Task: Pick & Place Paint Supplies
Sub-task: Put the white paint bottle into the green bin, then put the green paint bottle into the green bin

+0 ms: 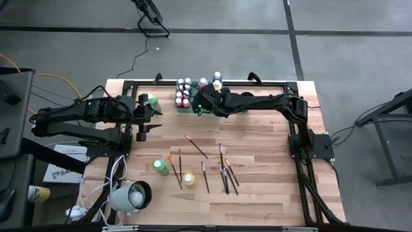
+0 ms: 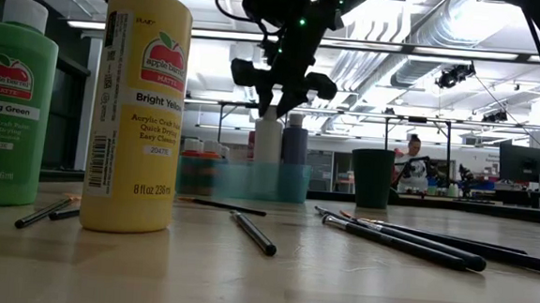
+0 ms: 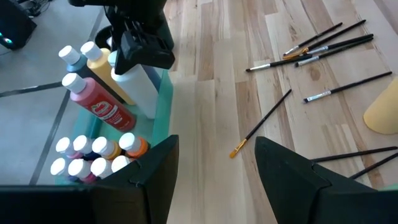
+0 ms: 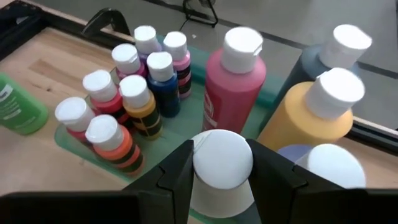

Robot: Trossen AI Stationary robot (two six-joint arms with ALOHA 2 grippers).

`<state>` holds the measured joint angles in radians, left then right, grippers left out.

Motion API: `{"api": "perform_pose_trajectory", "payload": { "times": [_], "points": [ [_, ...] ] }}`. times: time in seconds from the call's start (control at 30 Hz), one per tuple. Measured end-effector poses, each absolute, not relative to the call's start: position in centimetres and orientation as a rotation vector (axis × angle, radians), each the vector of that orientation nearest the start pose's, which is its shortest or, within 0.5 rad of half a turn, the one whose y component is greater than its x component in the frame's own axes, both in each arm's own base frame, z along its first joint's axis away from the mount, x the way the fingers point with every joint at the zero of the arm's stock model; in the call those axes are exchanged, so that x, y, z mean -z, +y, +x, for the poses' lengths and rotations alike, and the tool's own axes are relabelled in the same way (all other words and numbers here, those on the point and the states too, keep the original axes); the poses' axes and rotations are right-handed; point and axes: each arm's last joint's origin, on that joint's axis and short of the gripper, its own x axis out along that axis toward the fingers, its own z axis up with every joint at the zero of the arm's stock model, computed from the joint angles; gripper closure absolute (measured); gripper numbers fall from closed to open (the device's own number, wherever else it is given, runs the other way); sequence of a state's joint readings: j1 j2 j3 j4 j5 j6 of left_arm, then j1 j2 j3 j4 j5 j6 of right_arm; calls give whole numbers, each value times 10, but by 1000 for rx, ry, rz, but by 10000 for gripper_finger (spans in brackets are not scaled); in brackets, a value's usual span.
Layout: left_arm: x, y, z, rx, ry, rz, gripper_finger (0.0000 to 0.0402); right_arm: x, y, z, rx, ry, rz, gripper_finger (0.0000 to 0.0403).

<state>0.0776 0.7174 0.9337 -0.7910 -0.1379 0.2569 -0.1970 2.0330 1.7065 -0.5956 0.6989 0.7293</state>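
Left end effector (image 1: 156, 108), fingers apart and empty, hovering beside green bottle (image 1: 152, 100) at worktop's (image 1: 257, 193) far left. Further right, green tray (image 1: 182, 108) packed with small paint bottles (image 4: 121, 109). Right end effector (image 4: 222, 163) clamped about white-capped bottle (image 4: 222, 167) over tray. Nearer front, spring-green bottle (image 1: 159, 166), yellow bottle (image 1: 188, 180), paintbrushes (image 1: 225, 174) scattered.

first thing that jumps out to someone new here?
The green tray at the table's far edge, crowded with paint bottles, where the right pincer straddles a white bottle cap. Next, the brushes scattered across the near middle, beside a yellow bottle and a green bottle.
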Motion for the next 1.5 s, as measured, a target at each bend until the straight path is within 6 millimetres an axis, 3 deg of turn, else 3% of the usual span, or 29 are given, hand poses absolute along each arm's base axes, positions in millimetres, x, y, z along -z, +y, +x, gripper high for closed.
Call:
{"api": "perform_pose_trajectory", "payload": {
  "times": [0.43, 0.8, 0.93, 1.2, 1.5],
  "points": [
    [-336, 14, 128, -134, 600, 269, 195, -245, -105, 432, 1075, 586, 429, 270],
    [-336, 14, 128, -133, 601, 270, 195, -248, -104, 431, 1039, 594, 454, 169],
    [-336, 14, 128, -133, 603, 270, 195, -260, -101, 427, 1001, 587, 475, 151],
    [-335, 14, 127, -133, 606, 270, 195, -299, -96, 408, 915, 569, 459, 155],
    [-333, 14, 126, -129, 630, 270, 195, -346, -66, 382, 352, 676, 494, 156]
  ]
}}
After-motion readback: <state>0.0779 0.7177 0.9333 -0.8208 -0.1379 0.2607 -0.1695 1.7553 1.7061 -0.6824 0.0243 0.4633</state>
